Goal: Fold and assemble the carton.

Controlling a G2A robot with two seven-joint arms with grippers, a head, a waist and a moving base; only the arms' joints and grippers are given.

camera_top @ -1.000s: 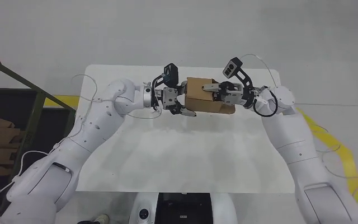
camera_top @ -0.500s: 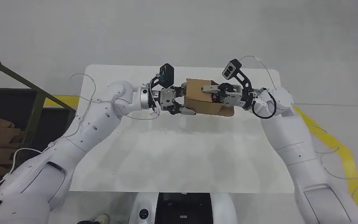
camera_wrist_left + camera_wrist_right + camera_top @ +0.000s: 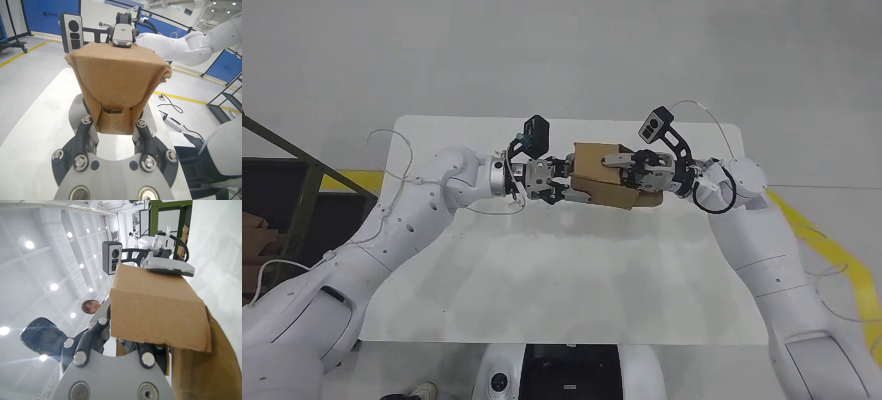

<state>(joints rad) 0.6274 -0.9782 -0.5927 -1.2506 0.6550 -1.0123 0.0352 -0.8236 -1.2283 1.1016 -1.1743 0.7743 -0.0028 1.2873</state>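
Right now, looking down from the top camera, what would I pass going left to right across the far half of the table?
The left gripper → carton → right gripper, all above the white table.

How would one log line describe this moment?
carton: partly folded, held aloft | left gripper: shut on carton | right gripper: shut on carton

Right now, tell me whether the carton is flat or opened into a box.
Opened into a box: the carton shows faces meeting at creased edges, clamped between left gripper and right gripper. Closed ends: cannot tell.
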